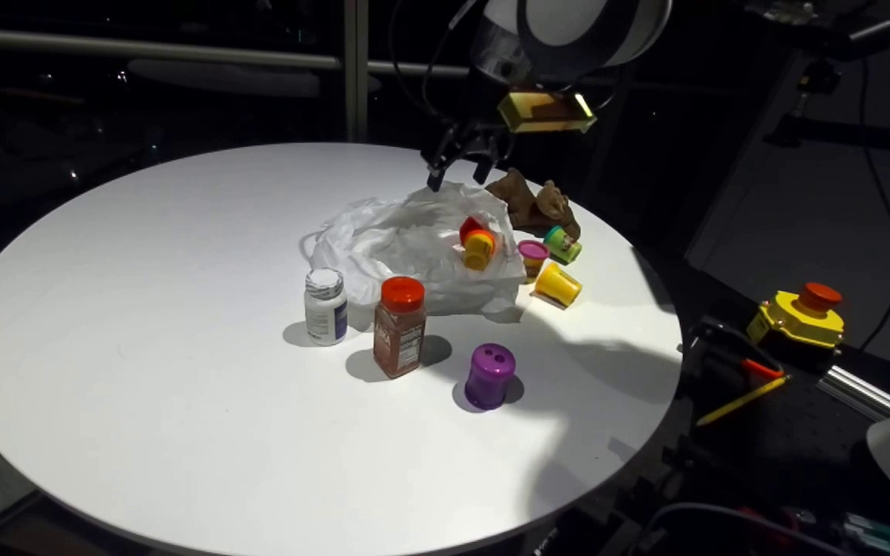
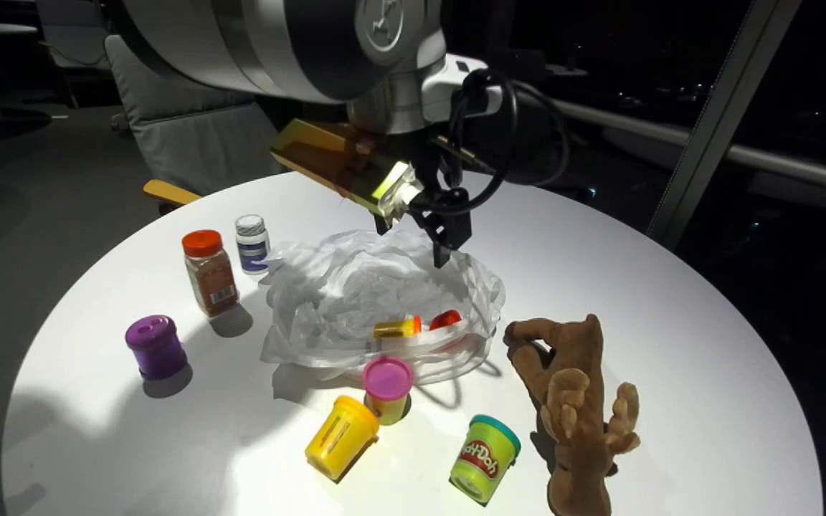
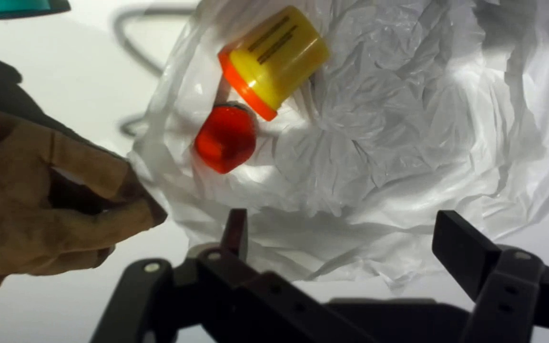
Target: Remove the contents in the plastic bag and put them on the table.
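wrist view: tool (image 3: 341,218), jaws apart, above bag (image 3: 393,138)

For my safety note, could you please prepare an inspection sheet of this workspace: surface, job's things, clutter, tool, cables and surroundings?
Surface: white round table, partly shadowed.
Job's things: open, crumpled plastic bag; inside, an orange-lidded yellow tub on its side and a red item, kind unclear.
Clutter: magenta-lidded tub, yellow-lidded tub, teal-lidded tub, brown plush toy, white bottle, red-capped jar, purple container.
Tool: open, above the bag.
Load in tool: nothing seen.
Cables: black loops beside the arm.
Surroundings: yellow box with red button, grey chair.
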Available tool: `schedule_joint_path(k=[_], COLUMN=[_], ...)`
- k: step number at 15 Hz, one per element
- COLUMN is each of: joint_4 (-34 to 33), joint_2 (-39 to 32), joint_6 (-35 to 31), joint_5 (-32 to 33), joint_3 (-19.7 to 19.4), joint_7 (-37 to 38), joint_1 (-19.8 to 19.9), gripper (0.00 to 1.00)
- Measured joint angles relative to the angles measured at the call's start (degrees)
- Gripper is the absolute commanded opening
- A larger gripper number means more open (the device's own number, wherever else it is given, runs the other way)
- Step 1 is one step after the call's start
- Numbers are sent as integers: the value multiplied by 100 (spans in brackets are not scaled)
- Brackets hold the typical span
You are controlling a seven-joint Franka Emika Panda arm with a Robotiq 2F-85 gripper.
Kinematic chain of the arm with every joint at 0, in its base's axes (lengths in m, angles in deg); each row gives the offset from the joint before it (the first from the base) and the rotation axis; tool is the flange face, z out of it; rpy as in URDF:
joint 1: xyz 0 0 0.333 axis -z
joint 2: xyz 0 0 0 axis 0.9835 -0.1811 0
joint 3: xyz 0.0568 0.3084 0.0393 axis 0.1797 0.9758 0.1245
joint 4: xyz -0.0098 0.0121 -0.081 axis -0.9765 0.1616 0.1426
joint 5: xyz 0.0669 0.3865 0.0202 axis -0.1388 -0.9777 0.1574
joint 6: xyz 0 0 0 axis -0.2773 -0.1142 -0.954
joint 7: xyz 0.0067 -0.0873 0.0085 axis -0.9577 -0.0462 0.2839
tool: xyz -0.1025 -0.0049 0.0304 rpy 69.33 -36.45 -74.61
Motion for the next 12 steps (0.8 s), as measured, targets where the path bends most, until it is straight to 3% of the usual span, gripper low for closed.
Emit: schedule_joint_path(k=[6,12], joint_4=[-946,-1179], joint_2=[-1113,-1399], joint_6=[539,671], joint_5=[8,155], joint_3=[-671,-1202], joint_7=[357,668], joint_1=[-770,-1115], gripper=[100,100])
